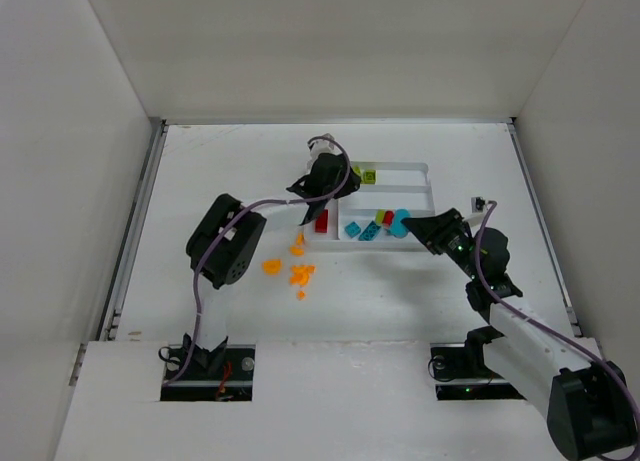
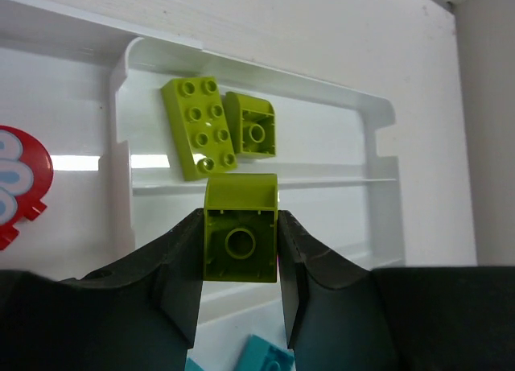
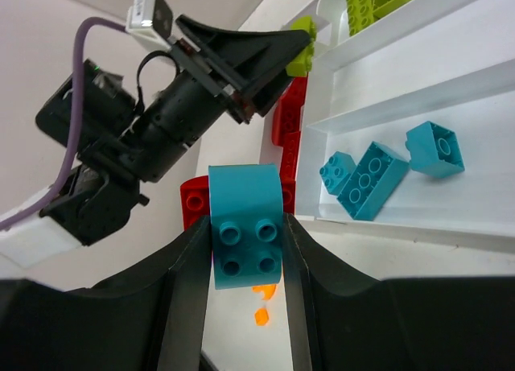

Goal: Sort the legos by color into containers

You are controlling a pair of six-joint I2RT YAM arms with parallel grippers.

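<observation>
Overhead, the left gripper (image 1: 322, 181) hangs over the left end of the white tray (image 1: 400, 165), with the right gripper (image 1: 412, 226) at the tray's near edge. Orange legos (image 1: 297, 272) lie loose on the table (image 1: 400, 311).

Left wrist: the jaws clamp a lime green brick (image 2: 241, 195) near the compartment holding two lime bricks (image 2: 197, 128).

Right wrist: the jaws pinch a teal brick (image 3: 245, 218), and three teal bricks (image 3: 372, 180) lie in one tray section.

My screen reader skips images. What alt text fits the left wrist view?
The left pincer grips a lime brick in front of a white tray; a long lime brick and a short lime brick lie in its far section. A teal piece shows at the bottom edge.
</observation>
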